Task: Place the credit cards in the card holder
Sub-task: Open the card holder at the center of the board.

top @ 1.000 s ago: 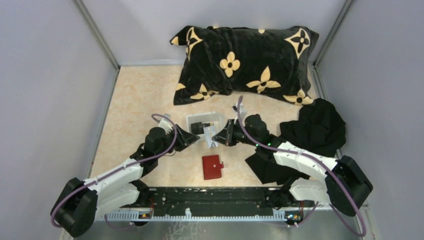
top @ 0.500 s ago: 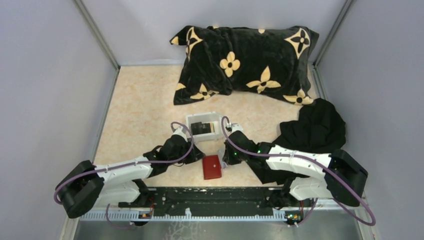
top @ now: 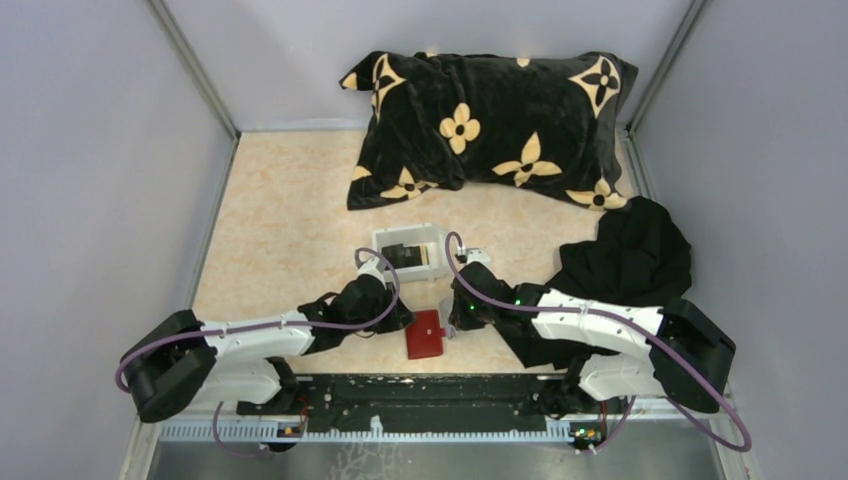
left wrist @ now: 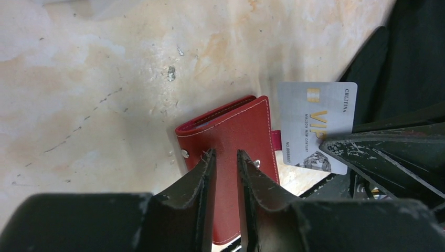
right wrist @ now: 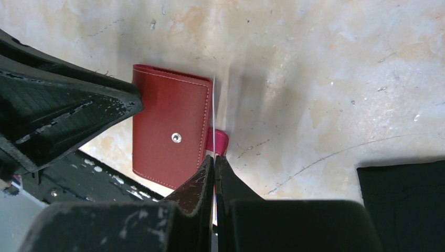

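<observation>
Both arms have drawn back from the tray [top: 378, 245] since a second ago and dropped low over the holder [top: 424, 335], and the left tool [left wrist: 225, 152] has narrowed its jaws.

That tool now shows only a slim gap with nothing in it, released. Its tips sit over the holder's red face, and whether they touch it cannot be told; the fingers also cover the holder's near part. The right tool [right wrist: 215, 157] is clenched on a card [left wrist: 315, 121], which stands upright along the holder's right edge, beside the pink tab. Its own camera sees the card edge-on as a thin pale line. The left wrist view shows the card's silver face, with part of one edge hidden behind the right tool.

The holder lies shut and flat on the surface [top: 280, 220], close to the near edge and just ahead of the base rail [top: 420, 390]. It is boxed in by a tool on each side.

Bare surface lies to the left and toward the pillow [top: 490, 125]. Black cloth [top: 630, 255] crowds the right side, under the right arm. Something dark lies in the tray, too small to make out.

Both arms reach inward, forearms low.
</observation>
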Robot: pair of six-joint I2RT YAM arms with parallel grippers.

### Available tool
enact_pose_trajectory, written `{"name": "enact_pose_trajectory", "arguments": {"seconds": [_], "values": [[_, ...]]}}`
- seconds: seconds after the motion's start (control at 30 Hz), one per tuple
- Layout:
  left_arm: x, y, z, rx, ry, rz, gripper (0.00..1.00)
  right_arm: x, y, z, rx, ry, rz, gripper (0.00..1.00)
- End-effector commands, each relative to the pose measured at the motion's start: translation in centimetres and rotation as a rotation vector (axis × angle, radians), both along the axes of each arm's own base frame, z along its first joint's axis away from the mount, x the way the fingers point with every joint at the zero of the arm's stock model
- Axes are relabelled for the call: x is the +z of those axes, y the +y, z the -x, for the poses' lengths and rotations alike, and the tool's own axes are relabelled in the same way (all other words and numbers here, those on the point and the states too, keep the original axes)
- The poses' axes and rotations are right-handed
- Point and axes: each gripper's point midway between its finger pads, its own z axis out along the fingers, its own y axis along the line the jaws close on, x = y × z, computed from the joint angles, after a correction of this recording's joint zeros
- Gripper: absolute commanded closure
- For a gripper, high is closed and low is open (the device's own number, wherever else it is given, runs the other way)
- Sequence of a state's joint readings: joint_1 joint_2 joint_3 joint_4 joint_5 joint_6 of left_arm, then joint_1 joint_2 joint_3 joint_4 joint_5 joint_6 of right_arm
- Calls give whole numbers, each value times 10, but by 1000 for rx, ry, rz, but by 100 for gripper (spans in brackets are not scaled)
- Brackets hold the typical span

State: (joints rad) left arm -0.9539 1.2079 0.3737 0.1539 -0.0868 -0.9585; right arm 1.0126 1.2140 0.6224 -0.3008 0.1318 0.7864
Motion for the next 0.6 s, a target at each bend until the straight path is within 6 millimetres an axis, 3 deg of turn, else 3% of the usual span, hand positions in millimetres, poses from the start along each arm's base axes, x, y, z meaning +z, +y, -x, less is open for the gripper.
{"name": "enact_pose_trajectory", "arguments": {"seconds": [0.0, 0.33, 0.57], "values": [[1, 3, 1, 23, -9, -29, 73, 14, 17, 2, 21, -6, -98, 100], [8, 16, 5, 78, -27, -16, 66, 6, 14, 4, 23, 46, -175, 100], [-5, 22, 15, 86, 8, -49, 66, 10, 13, 3, 24, 53, -216, 100]]}}
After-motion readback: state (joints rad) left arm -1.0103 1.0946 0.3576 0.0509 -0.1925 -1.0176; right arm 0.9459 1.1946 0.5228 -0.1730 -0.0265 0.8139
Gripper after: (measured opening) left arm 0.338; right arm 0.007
